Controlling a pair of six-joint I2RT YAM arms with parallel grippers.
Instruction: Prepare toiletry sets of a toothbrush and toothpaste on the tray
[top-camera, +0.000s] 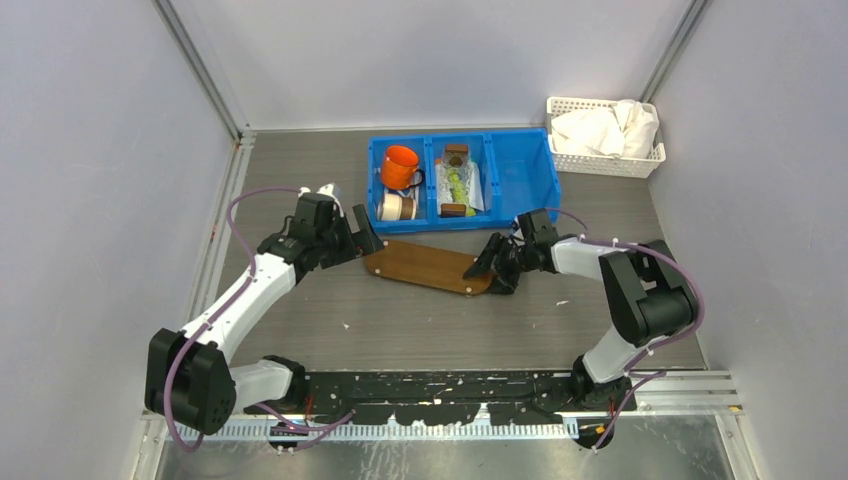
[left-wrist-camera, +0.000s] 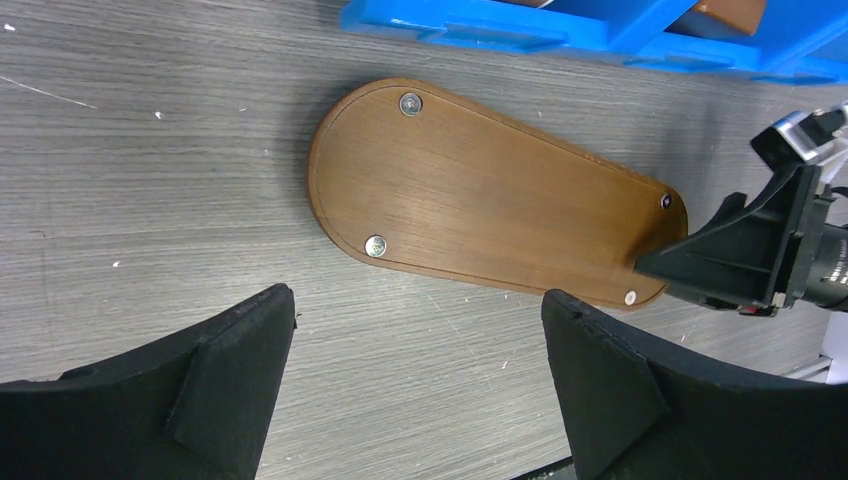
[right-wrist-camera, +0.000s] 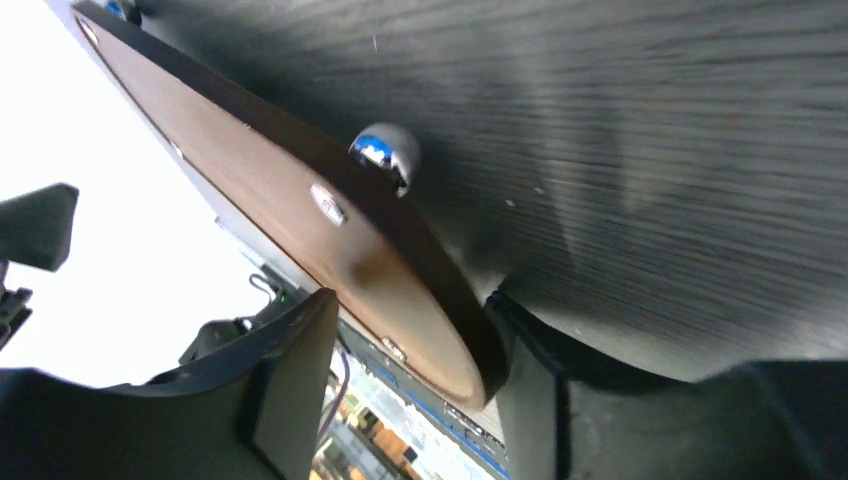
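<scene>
The dark-brown oval tray (top-camera: 425, 265) (left-wrist-camera: 490, 195) lies flat on the table in front of the blue bin, with nothing on it. My left gripper (top-camera: 360, 240) (left-wrist-camera: 417, 295) is open just off the tray's left end, with only table between its fingers. The tray's right end (right-wrist-camera: 300, 200) sits between the jaws of my right gripper (top-camera: 490, 265) (right-wrist-camera: 415, 300). One finger is against the tray's edge and the other stands apart from it. A yellow-green toothpaste tube (top-camera: 457, 185) lies in the bin's middle compartment. I cannot make out a toothbrush.
The blue three-compartment bin (top-camera: 520, 165) (left-wrist-camera: 480, 25) stands behind the tray. Its left compartment holds an orange cup (top-camera: 400, 165) and a white-and-brown cup (top-camera: 397, 207). A white lattice basket (top-camera: 600, 160) with white cloths sits at the back right. Grey walls enclose the table.
</scene>
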